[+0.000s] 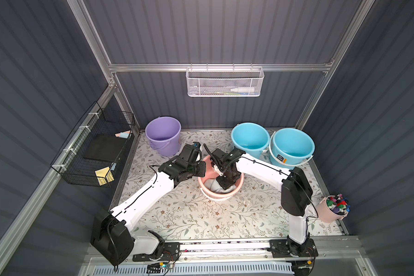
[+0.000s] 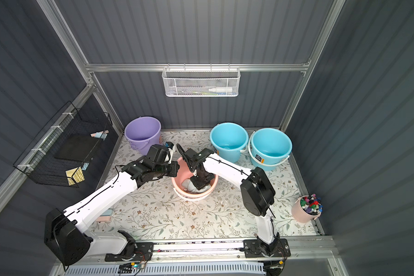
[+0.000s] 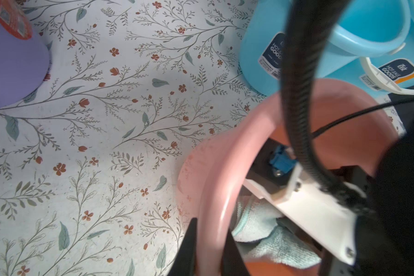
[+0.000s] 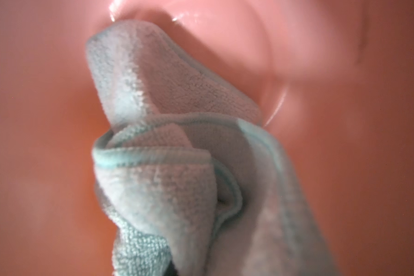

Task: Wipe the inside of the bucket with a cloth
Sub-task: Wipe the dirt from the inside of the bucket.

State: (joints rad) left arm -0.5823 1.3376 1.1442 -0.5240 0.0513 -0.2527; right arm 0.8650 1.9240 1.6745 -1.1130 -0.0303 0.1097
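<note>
A pink bucket stands mid-table on the flowered mat. My left gripper is shut on the bucket's left rim, with one black finger outside the wall and one inside. My right gripper points down into the bucket and is shut on the cloth, a rumpled pale aqua towel. In the right wrist view the cloth bunches against the pink inner wall and hides the fingers. The left wrist view shows the cloth under the right wrist.
A purple bucket stands at the back left and two blue buckets at the back right. A small pink pot of coloured pieces sits at the right edge. A black wire basket hangs on the left wall, a white mesh basket on the back rail.
</note>
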